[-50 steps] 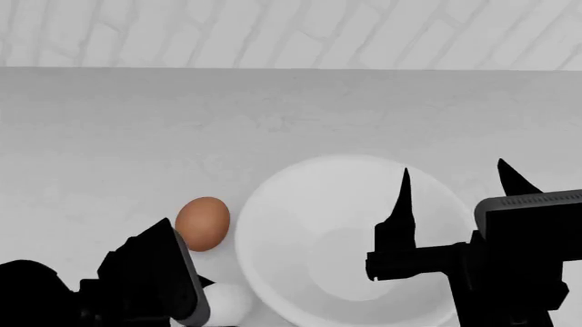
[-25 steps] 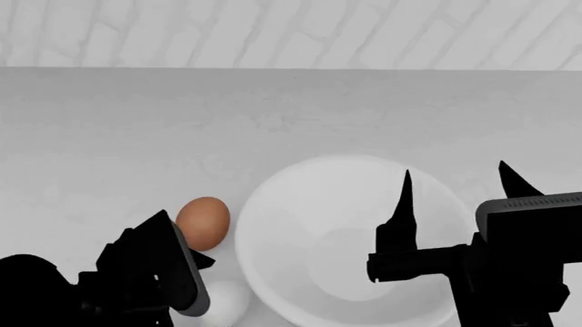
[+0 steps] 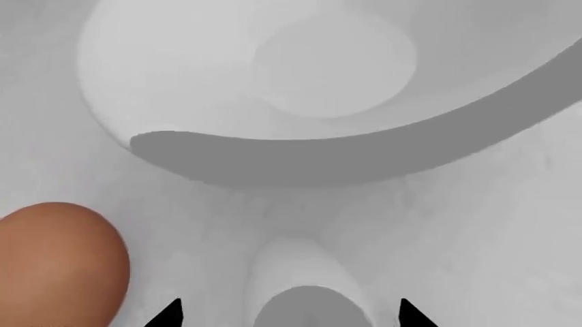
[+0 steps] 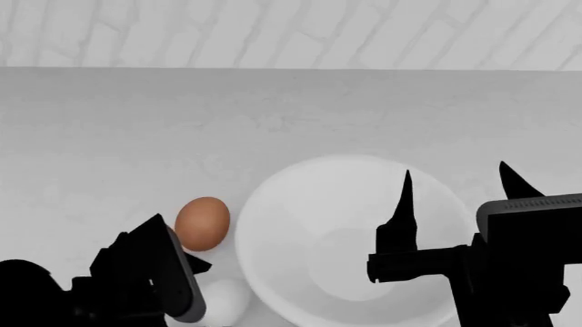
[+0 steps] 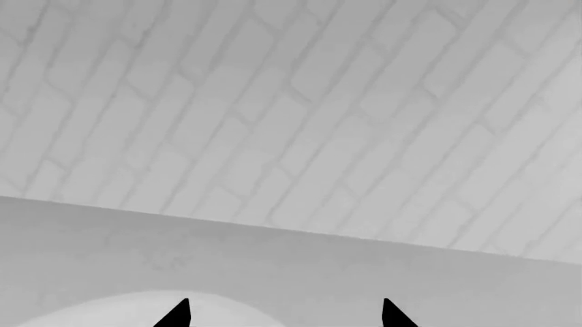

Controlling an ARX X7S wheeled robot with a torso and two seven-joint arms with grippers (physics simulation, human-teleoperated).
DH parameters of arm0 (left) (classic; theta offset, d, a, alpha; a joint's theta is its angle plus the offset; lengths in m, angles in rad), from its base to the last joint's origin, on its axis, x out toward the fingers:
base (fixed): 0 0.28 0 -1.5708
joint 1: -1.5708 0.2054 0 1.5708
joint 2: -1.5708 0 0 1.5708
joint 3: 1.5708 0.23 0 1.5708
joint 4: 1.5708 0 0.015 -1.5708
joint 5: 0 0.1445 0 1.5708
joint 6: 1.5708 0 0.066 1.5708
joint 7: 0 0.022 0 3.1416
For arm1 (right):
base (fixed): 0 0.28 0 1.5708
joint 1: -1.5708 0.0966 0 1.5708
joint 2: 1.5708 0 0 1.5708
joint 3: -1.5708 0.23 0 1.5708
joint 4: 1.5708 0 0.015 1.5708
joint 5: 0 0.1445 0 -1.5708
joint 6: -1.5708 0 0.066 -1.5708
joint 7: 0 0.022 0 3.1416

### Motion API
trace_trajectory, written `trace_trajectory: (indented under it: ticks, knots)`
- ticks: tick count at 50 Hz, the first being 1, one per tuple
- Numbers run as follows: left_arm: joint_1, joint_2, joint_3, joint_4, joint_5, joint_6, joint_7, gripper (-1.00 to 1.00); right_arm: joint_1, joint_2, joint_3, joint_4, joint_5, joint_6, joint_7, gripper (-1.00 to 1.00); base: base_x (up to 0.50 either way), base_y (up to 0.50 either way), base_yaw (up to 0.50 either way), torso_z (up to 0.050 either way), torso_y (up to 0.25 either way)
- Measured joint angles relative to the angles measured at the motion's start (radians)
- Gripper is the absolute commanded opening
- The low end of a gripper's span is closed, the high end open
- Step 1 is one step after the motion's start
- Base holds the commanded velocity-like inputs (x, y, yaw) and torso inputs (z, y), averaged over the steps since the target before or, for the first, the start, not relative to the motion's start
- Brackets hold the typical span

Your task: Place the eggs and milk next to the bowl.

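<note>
The white bowl (image 4: 300, 204) stands on the counter, near its front. Left of the bowl lies the brown egg (image 4: 202, 223), and the white egg (image 4: 227, 302) lies just nearer, close to the bowl's rim. My left gripper (image 4: 193, 276) hovers open beside the white egg. In the left wrist view the white egg (image 3: 304, 272) lies between the gripper's (image 3: 288, 315) spread tips without touching them, the brown egg (image 3: 59, 262) to one side and the bowl (image 3: 182, 68) beyond. My right gripper (image 4: 454, 180) is open and empty over the bowl's right half; the right wrist view shows its tips (image 5: 283, 315) above the bowl's rim (image 5: 109, 313). The milk is out of view.
A white brick wall (image 4: 291, 30) runs behind the pale counter (image 4: 136, 122). The right arm's black body (image 4: 518, 259) covers the bowl's right edge. The left arm (image 4: 54, 293) fills the lower left corner.
My left gripper has drawn back a little toward the near left, uncovering more of the white egg. The eggs, the bowl and the right arm have stayed put.
</note>
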Motion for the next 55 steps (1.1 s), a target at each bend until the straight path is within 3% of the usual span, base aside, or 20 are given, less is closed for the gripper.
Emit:
trace_trajectory:
  ticks: [32, 55]
  knots:
    - [-0.006, -0.047, -0.119, 0.100, -0.102, -0.058, -0.039, 1.00, 0.011, 0.001, -0.008, 0.002, 0.005, 0.002, 0.004, 1.00, 0.00, 0.00, 0.00, 0.000, 0.000]
    - [0.033, -0.066, -0.350, 0.144, -0.231, -0.060, -0.147, 1.00, 0.008, 0.007, -0.001, -0.016, 0.015, 0.006, 0.016, 1.00, 0.00, 0.00, 0.00, 0.000, 0.000]
